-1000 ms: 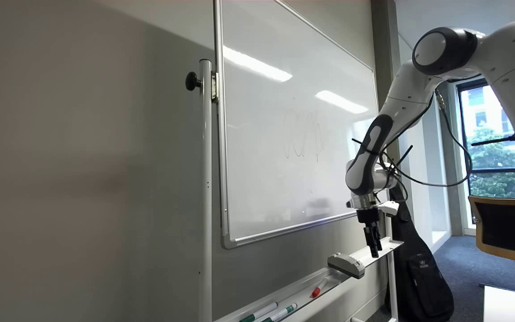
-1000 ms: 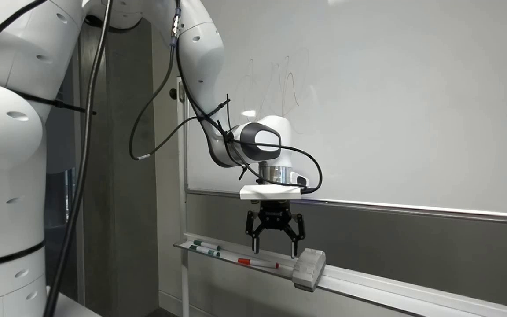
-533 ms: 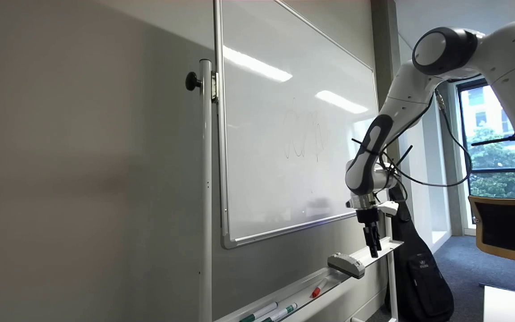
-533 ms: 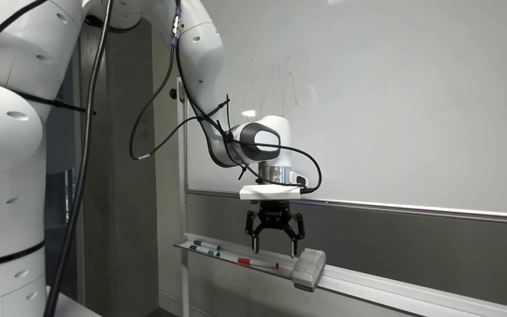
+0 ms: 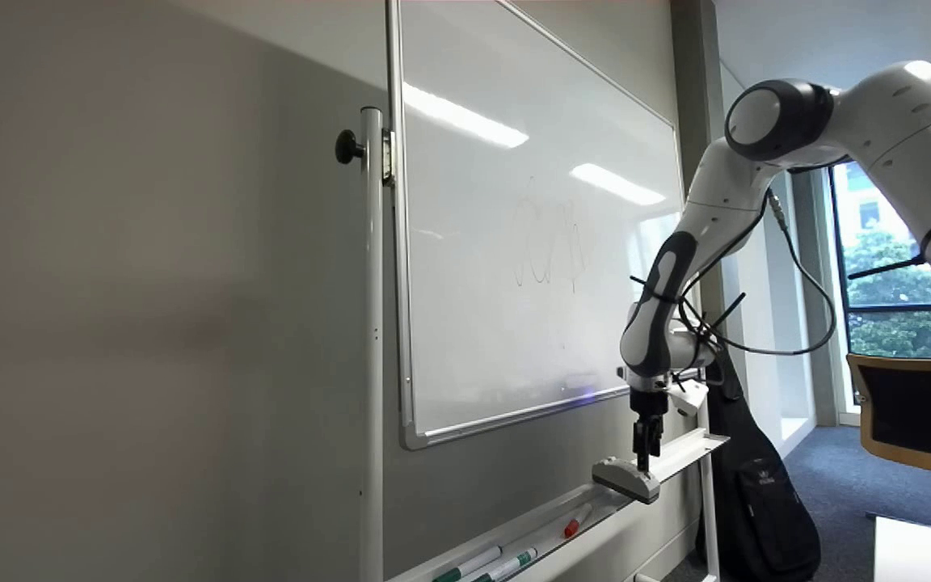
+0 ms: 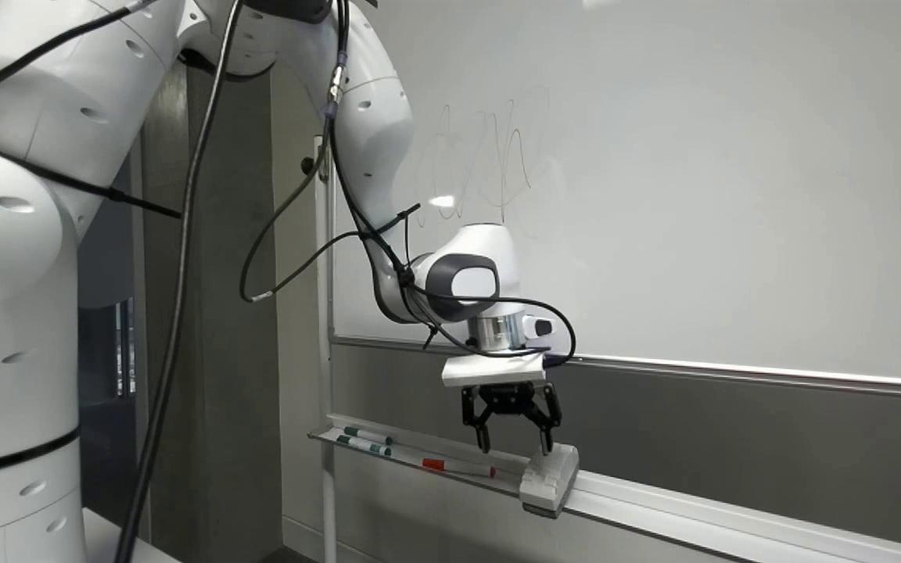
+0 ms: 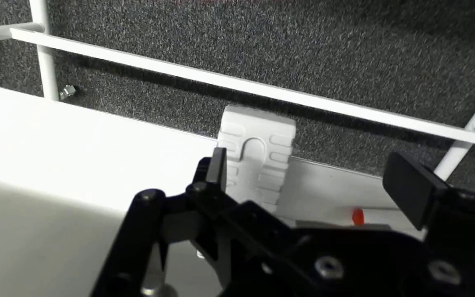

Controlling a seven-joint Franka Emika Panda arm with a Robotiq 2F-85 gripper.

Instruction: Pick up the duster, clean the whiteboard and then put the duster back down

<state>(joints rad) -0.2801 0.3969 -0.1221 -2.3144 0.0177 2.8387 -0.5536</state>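
Jaws spread — duster (image 6: 551,480) on tray (image 6: 654,516) — whiteboard (image 6: 732,195) scribbled

pale grey duster (image 6: 551,480), black gripper (image 6: 515,448)

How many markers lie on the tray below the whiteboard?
3: a red-capped marker near the duster, a green-capped marker and another green one side by side toward one end of the tray. The duster might hide others.

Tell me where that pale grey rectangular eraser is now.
In an exterior view, the eraser sits right of the red-capped white marker on the narrow white tray, overhanging its front edge, near the open black fingers.
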